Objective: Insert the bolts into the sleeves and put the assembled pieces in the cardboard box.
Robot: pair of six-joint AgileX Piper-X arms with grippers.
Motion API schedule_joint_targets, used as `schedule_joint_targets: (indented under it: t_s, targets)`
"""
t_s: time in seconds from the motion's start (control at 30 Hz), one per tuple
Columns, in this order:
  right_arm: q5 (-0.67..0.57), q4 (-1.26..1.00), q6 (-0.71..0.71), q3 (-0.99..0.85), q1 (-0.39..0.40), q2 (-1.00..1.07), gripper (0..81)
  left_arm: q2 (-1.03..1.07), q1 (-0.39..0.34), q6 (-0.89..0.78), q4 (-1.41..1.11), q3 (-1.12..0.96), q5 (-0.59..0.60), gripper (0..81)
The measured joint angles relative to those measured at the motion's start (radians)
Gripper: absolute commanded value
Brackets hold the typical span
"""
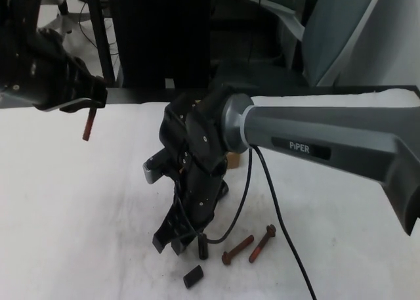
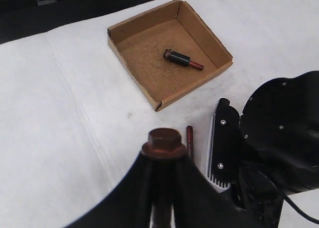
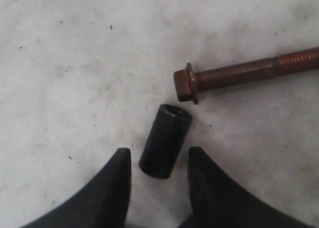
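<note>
Left pincer clamps a bolt; right pincer spread astride sleeve; box holds assembly.

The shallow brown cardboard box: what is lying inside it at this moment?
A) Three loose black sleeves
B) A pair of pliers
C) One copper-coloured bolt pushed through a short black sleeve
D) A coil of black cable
C: the left wrist view shows the shallow brown cardboard box with one copper-coloured bolt pushed through a short black sleeve lying on its floor.
</note>
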Motion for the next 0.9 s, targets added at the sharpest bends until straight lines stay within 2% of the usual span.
schedule_joint_targets:
  t_s: [0.33, 0.7, 0.9]
  targets:
    - [0.000, -0.010, 0.000, 0.000, 0.006, 0.020, 35.6, 0.000, 0.003, 0.009, 0.014, 0.000, 0.000, 0.0]
    - [0.019, -0.015, -0.015, -0.003, 0.007, 0.026, 2.9, 0.000, 0.010, 0.024, 0.029, 0.000, 0.000, 0.0]
    - [0.026, -0.015, -0.035, -0.003, 0.010, 0.026, 0.8, 0.000, 0.010, 0.028, 0.031, 0.000, 0.000, 0.0]
